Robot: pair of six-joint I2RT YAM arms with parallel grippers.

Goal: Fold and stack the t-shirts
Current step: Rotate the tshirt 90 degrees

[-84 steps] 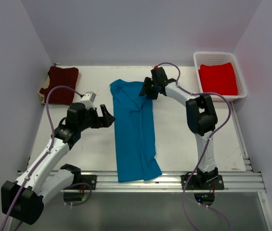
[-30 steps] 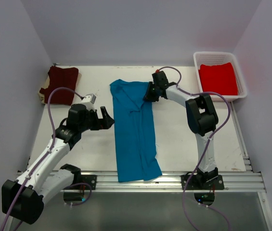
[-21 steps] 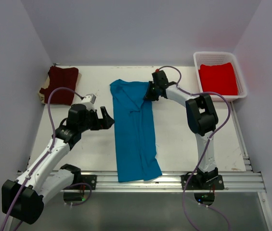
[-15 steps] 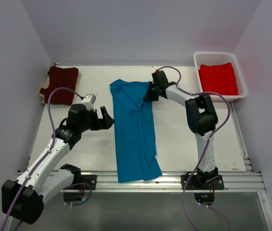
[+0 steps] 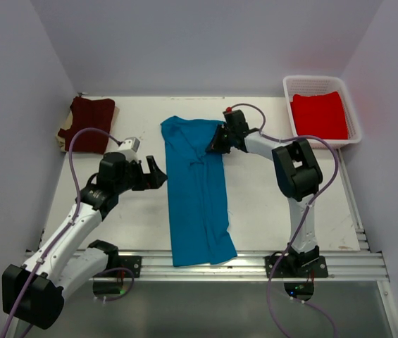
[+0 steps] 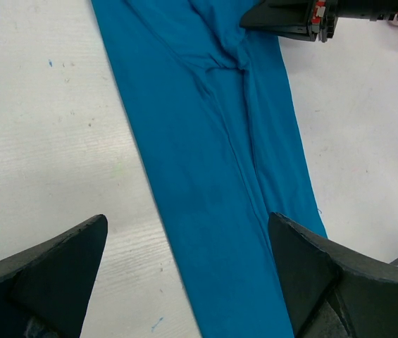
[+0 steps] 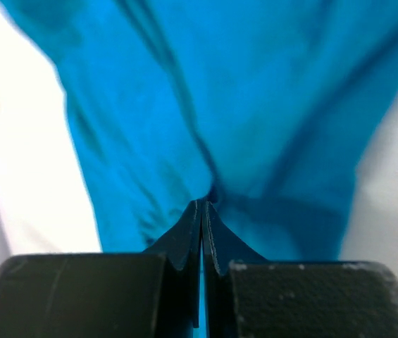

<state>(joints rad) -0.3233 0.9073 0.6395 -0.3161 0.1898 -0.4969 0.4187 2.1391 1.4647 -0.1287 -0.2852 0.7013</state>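
Note:
The teal-blue t-shirt (image 5: 195, 197) lies as a long narrow strip down the middle of the table, reaching the front rail. My right gripper (image 5: 215, 146) is shut on a bunched fold at its far right edge; in the right wrist view the closed fingertips (image 7: 202, 205) pinch teal-blue cloth (image 7: 255, 105). My left gripper (image 5: 160, 172) hovers wide open at the shirt's left edge, holding nothing; its wrist view shows the shirt (image 6: 213, 162) between the spread jaws (image 6: 187, 220). The dark maroon t-shirt (image 5: 89, 123) lies folded at the far left. The bright red t-shirt (image 5: 318, 115) lies in the basket.
A white mesh basket (image 5: 311, 78) stands at the far right corner. The metal rail (image 5: 255, 264) runs along the table's near edge. Purple cables loop off both arms. Walls close in the left, back and right sides.
My right gripper has shut on the teal-blue cloth and shifted slightly toward the near side, gathering the fold. The left arm has not moved.

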